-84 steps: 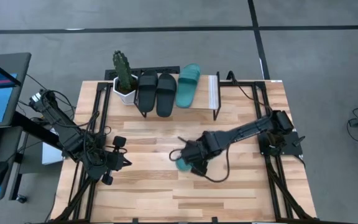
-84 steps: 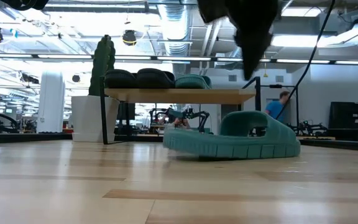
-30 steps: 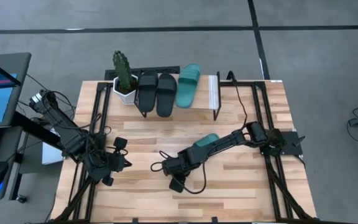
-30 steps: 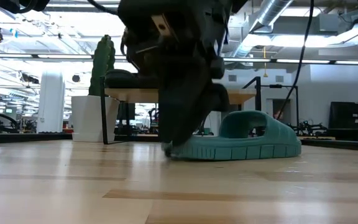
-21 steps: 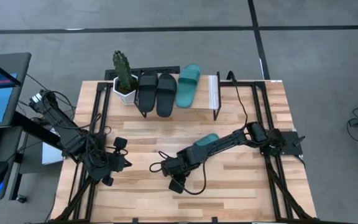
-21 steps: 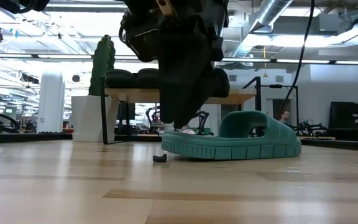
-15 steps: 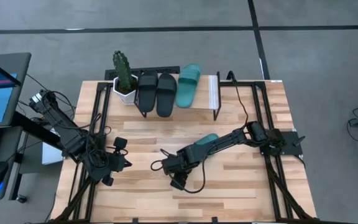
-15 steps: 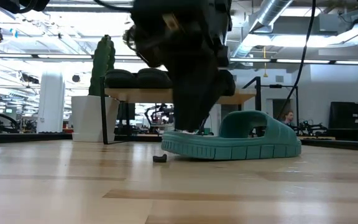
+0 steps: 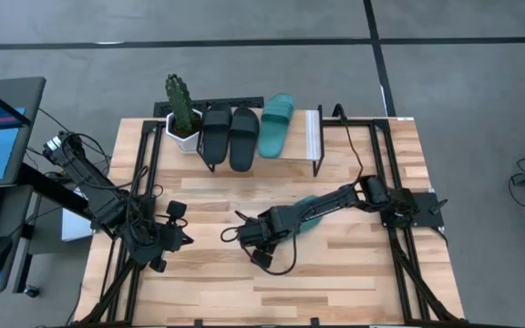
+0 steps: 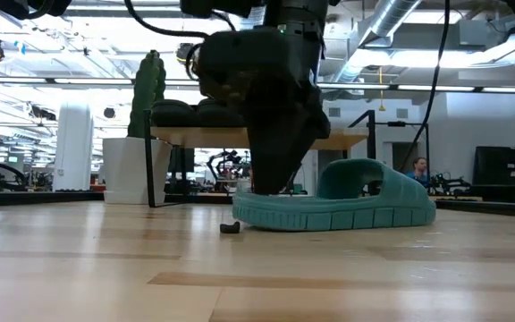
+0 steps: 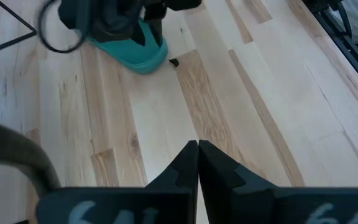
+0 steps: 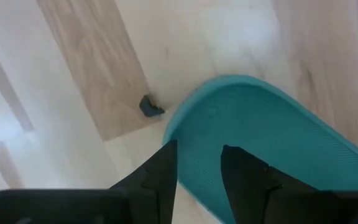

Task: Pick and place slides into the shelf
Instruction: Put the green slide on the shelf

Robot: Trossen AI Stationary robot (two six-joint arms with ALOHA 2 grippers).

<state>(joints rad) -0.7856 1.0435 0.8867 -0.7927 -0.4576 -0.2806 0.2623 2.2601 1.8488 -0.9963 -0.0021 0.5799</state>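
Observation:
One teal slide [image 9: 305, 206] lies sole-down on the table's middle, strap up in the low view [image 10: 347, 204]. My right gripper [image 12: 197, 152] is part shut and points down over that slide's end nearest the table's left [image 10: 271, 186]. Two black slides [image 9: 230, 135] and the other teal slide [image 9: 276, 123] rest on the shelf [image 9: 313, 137] at the far edge. My left gripper [image 11: 197, 148] is shut and waits over the table's left near part [image 9: 173, 233]. My right gripper comes from above onto the teal slide's footbed at its end [image 12: 185, 124], one finger [image 12: 166, 165] near the rim and the other [image 12: 235, 165] farther in. I cannot tell whether the fingertips touch the footbed. The slide lies flat on the table.
A cactus in a white pot [image 9: 182, 114] stands at the shelf's left end. A small dark bit [image 10: 230, 228] lies on the table just off the slide's end. Black rails [image 9: 139, 173] run along both table sides. Bare wood lies on the shelf to the right of the teal slide.
My right gripper rose from table height beside the slide's end and moved a little toward the far and right edges, and now stands over that end. A small dark bit now shows on the table where the gripper had been. The left arm kept still.

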